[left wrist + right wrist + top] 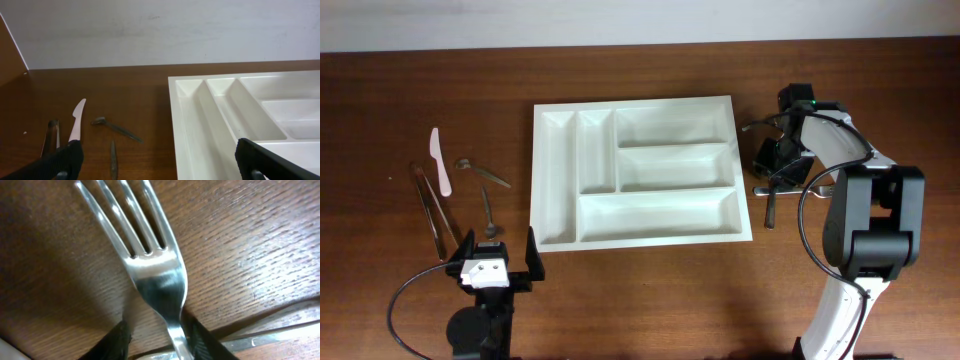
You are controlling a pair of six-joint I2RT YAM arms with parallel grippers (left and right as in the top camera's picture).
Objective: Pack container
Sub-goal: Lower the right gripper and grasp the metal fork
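Observation:
The white five-compartment container (542,180) lies at the middle of the table, with nothing in its compartments; its left part shows in the left wrist view (172,100). My right gripper (782,165) is low over the table just right of the container. In the right wrist view its fingers (157,342) straddle the neck of a steel fork (157,280) lying on the wood, with a gap on the left side. My left gripper (500,252) is open and holds nothing, near the front edge by the container's front left corner (160,167).
Left of the container lie a white plastic knife (440,160) (76,120), metal tongs (435,210) (50,135) and two dark spoons (483,173) (488,210) (117,127). More cutlery (770,205) (270,335) lies by the fork.

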